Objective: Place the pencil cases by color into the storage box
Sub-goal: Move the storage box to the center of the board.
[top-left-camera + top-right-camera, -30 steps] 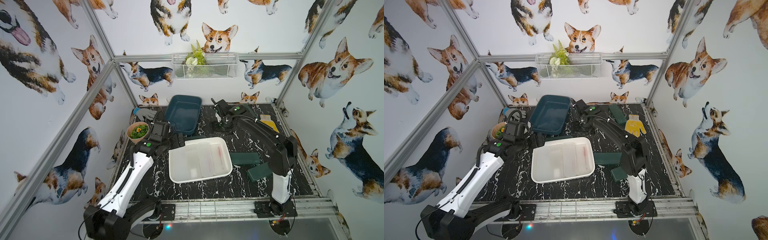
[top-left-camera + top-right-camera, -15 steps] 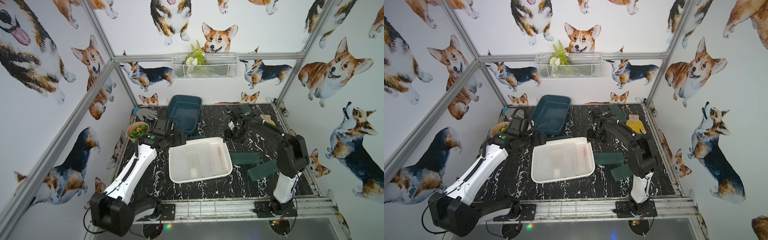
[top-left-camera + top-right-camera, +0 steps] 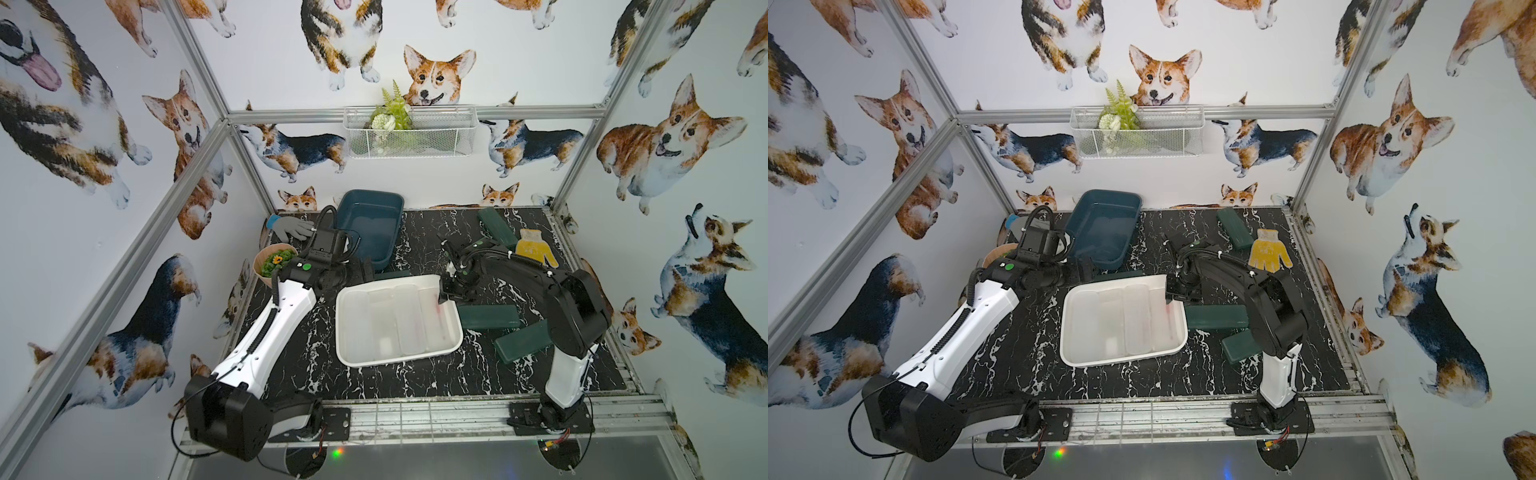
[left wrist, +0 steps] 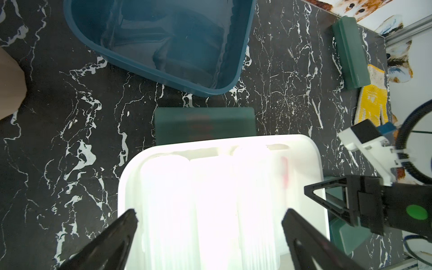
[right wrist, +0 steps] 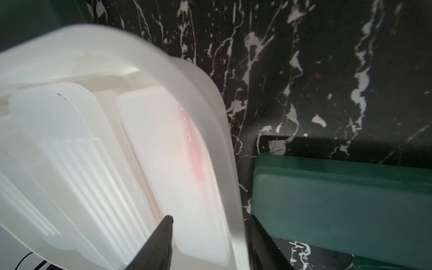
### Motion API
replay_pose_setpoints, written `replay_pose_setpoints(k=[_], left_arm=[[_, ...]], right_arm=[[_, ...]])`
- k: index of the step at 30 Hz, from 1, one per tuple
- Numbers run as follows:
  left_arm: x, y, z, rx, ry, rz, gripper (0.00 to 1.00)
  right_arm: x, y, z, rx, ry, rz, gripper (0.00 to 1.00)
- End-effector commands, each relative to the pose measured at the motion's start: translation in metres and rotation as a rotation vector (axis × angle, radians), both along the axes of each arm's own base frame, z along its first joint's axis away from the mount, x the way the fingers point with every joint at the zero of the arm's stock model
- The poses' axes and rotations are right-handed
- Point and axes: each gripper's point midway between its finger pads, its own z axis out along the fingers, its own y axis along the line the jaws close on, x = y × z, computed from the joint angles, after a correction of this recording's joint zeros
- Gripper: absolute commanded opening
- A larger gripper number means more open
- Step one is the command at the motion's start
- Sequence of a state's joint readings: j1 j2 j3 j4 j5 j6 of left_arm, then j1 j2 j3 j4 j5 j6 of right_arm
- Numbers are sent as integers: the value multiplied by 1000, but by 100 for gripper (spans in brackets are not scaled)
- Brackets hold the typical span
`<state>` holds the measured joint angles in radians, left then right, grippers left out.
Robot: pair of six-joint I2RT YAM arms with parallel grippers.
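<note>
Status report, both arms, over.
Left tool open at white box. Right tool straddling its rim, grip unclear. White cases inside; four green cases on table. One green case close beside right tool.

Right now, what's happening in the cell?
Sorting pencil cases by colour, partway through. The frosted white cases lie in the white bin. Four green cases are still on the table, and the blue bin shows none inside. The right gripper straddles the white bin's rim, one finger inside and one outside, not visibly clamped. The left gripper hangs open above that bin, holding nothing.
</note>
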<state>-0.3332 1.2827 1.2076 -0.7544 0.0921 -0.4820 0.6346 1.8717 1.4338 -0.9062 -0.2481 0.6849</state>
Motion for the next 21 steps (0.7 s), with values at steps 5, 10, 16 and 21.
replay_pose_setpoints(k=[5,10,16,21], left_arm=[[2,-1,9,-17,-14,5,100],[0,-1,6,-20,-10,9,100],[1,1,7,-12,-15,12,100],[6,1,8,2,-18,13,100]], right_arm=[[-2,26,0,83,26,-67,44],[-4,44,1,117,38,-101,39],[-16,76,7,141,40,-42,39],[-31,99,8,158,52,42,39]])
